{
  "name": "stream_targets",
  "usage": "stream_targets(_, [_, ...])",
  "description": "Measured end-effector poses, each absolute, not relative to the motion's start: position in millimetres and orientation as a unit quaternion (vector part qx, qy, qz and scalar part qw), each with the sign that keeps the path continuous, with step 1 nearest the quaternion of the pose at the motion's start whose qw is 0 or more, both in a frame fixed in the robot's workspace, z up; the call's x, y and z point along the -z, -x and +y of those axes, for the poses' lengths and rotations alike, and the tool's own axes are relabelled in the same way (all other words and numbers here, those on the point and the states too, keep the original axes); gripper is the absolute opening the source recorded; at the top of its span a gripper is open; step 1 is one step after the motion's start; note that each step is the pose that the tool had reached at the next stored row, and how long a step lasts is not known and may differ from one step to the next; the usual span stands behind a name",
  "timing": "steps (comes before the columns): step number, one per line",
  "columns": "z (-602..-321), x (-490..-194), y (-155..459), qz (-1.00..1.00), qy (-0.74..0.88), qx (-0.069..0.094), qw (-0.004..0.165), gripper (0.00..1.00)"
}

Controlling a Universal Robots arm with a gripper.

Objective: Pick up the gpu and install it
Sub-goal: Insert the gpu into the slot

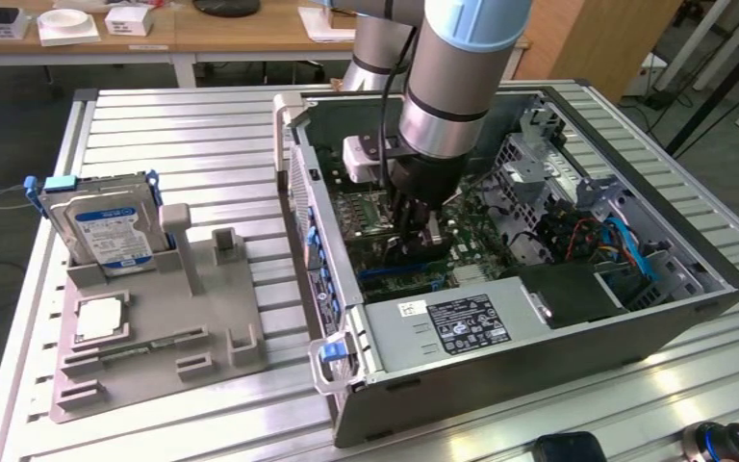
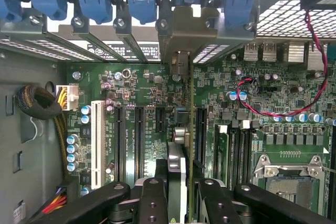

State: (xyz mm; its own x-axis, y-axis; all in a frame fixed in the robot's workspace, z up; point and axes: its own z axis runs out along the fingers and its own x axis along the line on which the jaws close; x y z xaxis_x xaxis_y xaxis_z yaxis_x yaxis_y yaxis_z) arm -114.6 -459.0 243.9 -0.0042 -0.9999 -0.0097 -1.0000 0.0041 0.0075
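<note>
1. Hand (image 2: 181,182) position: the hand sits inside the open computer case (image 1: 677,322), low over the motherboard (image 2: 142,85). Its fingers (image 2: 152,198) are closed on the gpu (image 2: 178,129), which is held edge-on, a thin card running straight ahead of the hand toward the rear bracket row (image 2: 131,30).
2. Card location: the gpu stands between the fingers, upright, its lower edge down among the expansion slots (image 2: 139,135). Whether the edge has entered a slot cannot be told from these views.
3. Alignment check: judge the card against the long black slots either side of it. The card edge should run parallel to them, not skewed, and its metal end (image 2: 181,30) should meet the open bracket bay directly ahead of the hand.
4. Seating: press straight down along the card's plane. Sideways load is likely to bend a board this thin or scrape the slot contacts.
5. Clearance: capacitors (image 2: 73,148) stand beside the hand on one flank and the processor socket (image 2: 286,179) on the other. Keep the fingers narrow and level so neither is struck.
6. Grip: hold firm until the card sits evenly along its whole length; a tilted card probably means one end has not gone home.
7. Surroundings: the hard drive (image 1: 111,223) stands in its fixture (image 1: 151,327) on the surface (image 1: 216,115), well apart from the hand, and plays no part here.
</note>
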Motion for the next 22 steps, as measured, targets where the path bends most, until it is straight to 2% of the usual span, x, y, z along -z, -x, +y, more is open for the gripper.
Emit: stream_targets(22, [-458.2,-243.2,115.1,0.709,0.706,-0.005,0.002,0.28])
